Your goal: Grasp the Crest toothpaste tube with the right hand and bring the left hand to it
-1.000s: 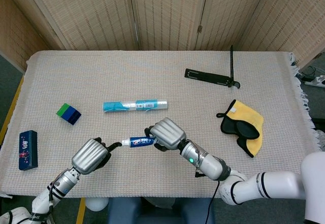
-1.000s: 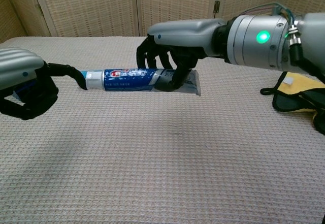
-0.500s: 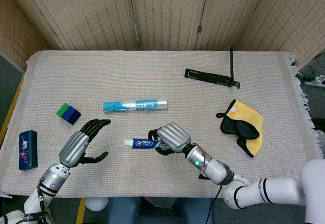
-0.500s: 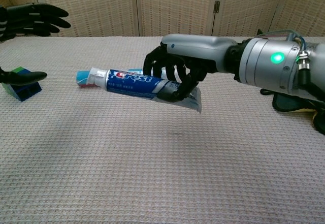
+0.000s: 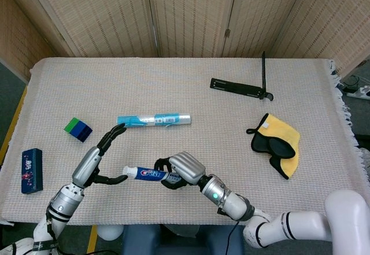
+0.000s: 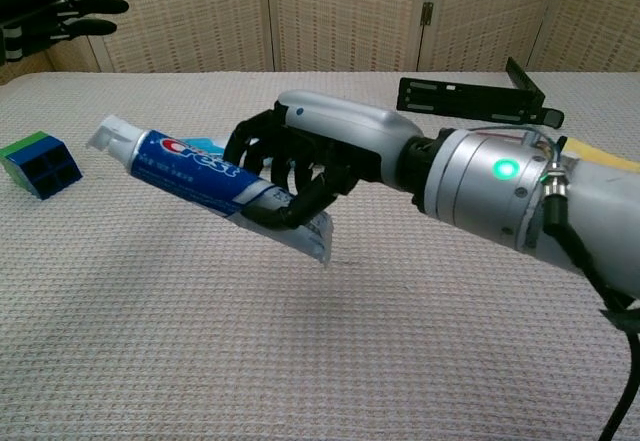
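Right hand [image 5: 180,169]: you had it closed around the Crest toothpaste tube [image 5: 147,173], fingers wrapped over the crimped end. In the chest view the right hand [image 6: 300,156] held the tube [image 6: 195,171] clear above the table [image 6: 200,341], white cap end pointing to the robot's left and raised, crimped end lower.

Left hand [image 5: 99,156]: your fingers were spread and held nothing. In the head view its thumb tip sat just beside the tube's cap; whether they touched could not be told. The upper fingers reached toward the rolled packet. The chest view showed only dark fingertips [image 6: 70,1] at the top left corner, well above the tube.

Other items on the woven table cover [image 5: 191,87]:
- Blue and white rolled packet [image 5: 154,119], lying flat behind the tube, near the middle of the table.
- Green and blue block [image 5: 78,129], to the left; also seen in the chest view [image 6: 40,161].
- Dark blue flat box [image 5: 32,170], at the near left edge.
- Black folding stand [image 5: 243,85], far right of centre, one arm flat and one upright; seen in the chest view behind your right forearm [image 6: 470,99].
- Yellow and black cloth [image 5: 276,144], on the right side.
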